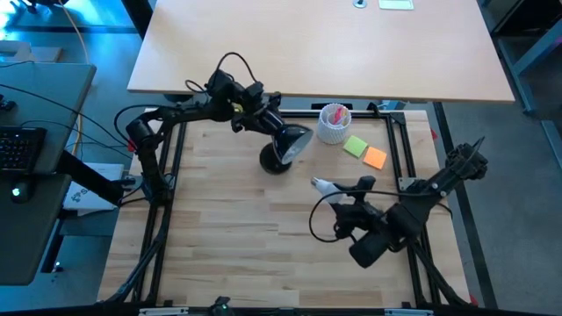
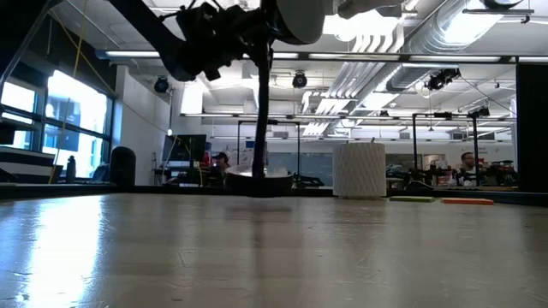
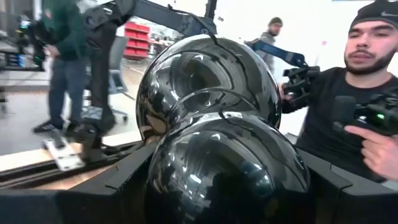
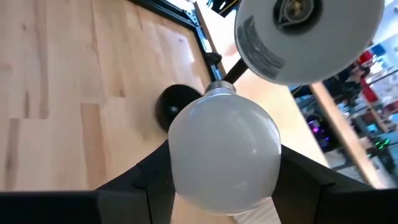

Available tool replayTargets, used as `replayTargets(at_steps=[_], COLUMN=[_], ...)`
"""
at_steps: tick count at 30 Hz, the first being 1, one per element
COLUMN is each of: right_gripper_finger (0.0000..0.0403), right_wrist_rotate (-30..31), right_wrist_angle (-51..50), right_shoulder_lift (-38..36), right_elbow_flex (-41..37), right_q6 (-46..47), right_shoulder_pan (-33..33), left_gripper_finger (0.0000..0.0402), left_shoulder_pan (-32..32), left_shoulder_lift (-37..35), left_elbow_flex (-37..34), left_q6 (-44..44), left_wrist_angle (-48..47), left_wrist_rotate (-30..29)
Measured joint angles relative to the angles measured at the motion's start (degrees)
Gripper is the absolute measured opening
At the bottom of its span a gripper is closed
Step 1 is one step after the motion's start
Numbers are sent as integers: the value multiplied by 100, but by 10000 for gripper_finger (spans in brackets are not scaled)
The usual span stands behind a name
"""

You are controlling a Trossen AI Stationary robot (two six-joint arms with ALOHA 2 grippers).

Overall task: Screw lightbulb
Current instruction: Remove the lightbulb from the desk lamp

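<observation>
The black desk lamp stands on its round base point(image 1: 274, 161) at the table's middle. My left gripper point(image 1: 270, 121) is shut on its head point(image 1: 295, 140). In the right wrist view the head's white mouth with the socket point(image 4: 297, 11) faces the white lightbulb point(image 4: 224, 155). My right gripper point(image 1: 341, 187) is shut on the lightbulb point(image 1: 322, 184), just right of the lamp. The bulb's silvery screw base point(image 4: 221, 89) points toward the lamp head and stands short of the socket. My left gripper pinches the rounded rear of the glossy black lamp head point(image 3: 227, 174) between its two fingers point(image 3: 112, 186), coming level from the table's far left. The lamp stays on its base, with the head tilted. My right gripper pinches the lightbulb's white globe point(image 4: 186, 180) between its two fingers point(image 4: 134, 183), one on each side, slanting slightly down from the table's right. The bulb is lifted clear of the table, its screw base pointing away from the fingers toward the lamp head.
A white ribbed cup point(image 1: 335, 124) with pink things in it stands at the far side, with a green note point(image 1: 356, 146) and an orange note point(image 1: 375, 158) beside it. Black frame rails point(image 1: 407, 140) edge the table. People stand beyond the table point(image 3: 367, 93).
</observation>
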Motion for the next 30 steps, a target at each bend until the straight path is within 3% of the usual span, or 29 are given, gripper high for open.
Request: replayTargets(at_steps=[5, 9, 15, 30], right_gripper_finger=[202, 202, 202, 202], right_wrist_rotate=[-104, -536, -1365, -1428], right_wrist_angle=[-588, -769, -674, -595], right_shoulder_lift=[-1, -2, -70, -70], right_elbow_flex=[0, 0, 0, 0], right_q6=[1005, 1451, 1465, 1444], right_shoulder_pan=[273, 451, 517, 476], left_gripper_finger=[269, 269, 279, 283], left_shoulder_pan=[85, 125, 223, 810], left_shoulder_lift=[0, -20, -42, -9], left_elbow_flex=[-215, -318, -548, -699], left_q6=[64, 29, 51, -21], left_wrist_angle=[-71, -231, -380, -504], left_wrist_rotate=[-99, -145, 78, 239])
